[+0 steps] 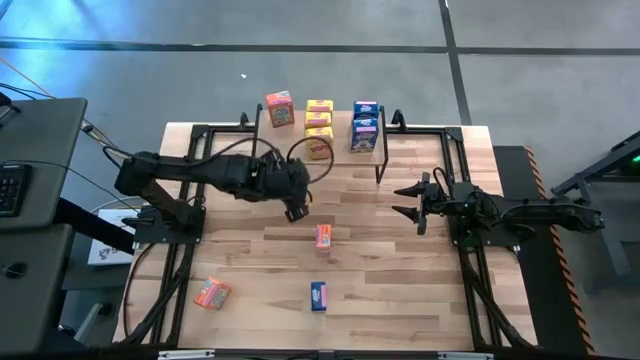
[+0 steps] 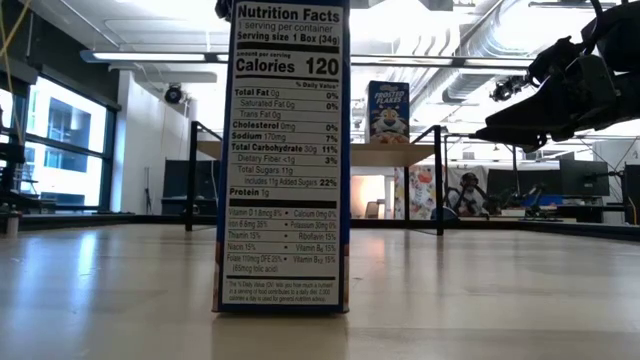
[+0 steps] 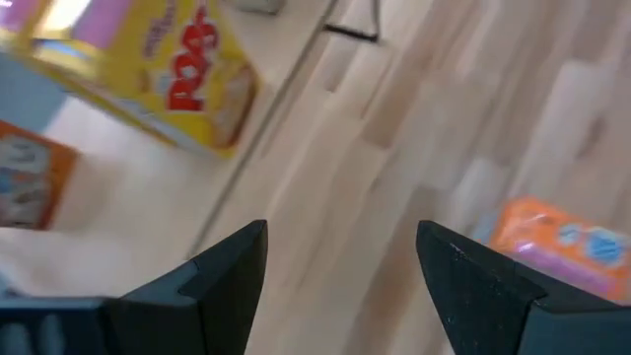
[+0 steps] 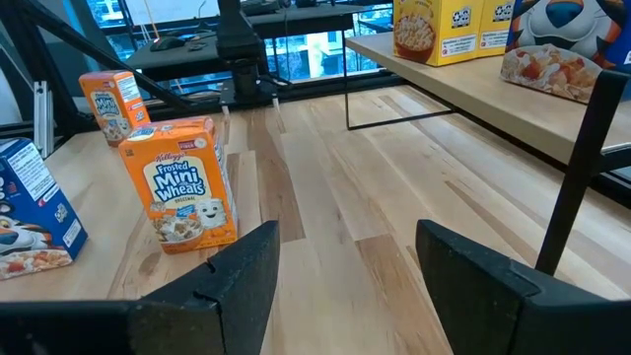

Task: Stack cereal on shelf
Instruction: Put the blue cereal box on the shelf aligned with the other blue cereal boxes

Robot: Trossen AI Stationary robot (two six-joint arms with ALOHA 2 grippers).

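Observation:
The shelf [image 1: 340, 142] stands at the table's far edge. On it are an orange-red box [image 1: 280, 108], three yellow boxes [image 1: 319, 122] and a stack of blue boxes [image 1: 364, 125]. On the tabletop, an orange-red box [image 1: 323, 236] stands upright near the middle, a blue box [image 1: 318, 296] stands nearer the front, and another orange-red box [image 1: 212, 292] stands front left. My left gripper [image 1: 297, 210] hovers open between the shelf and the middle orange-red box [image 3: 567, 247]. My right gripper [image 1: 410, 200] waits open at the right, facing the orange-red box [image 4: 182, 182].
Black frame rails [image 1: 190, 180] run along both sides of the table, and the shelf's thin black leg [image 1: 380, 160] stands near the right gripper. In the low view the blue box [image 2: 283, 150] fills the foreground. Bare wood lies between the grippers.

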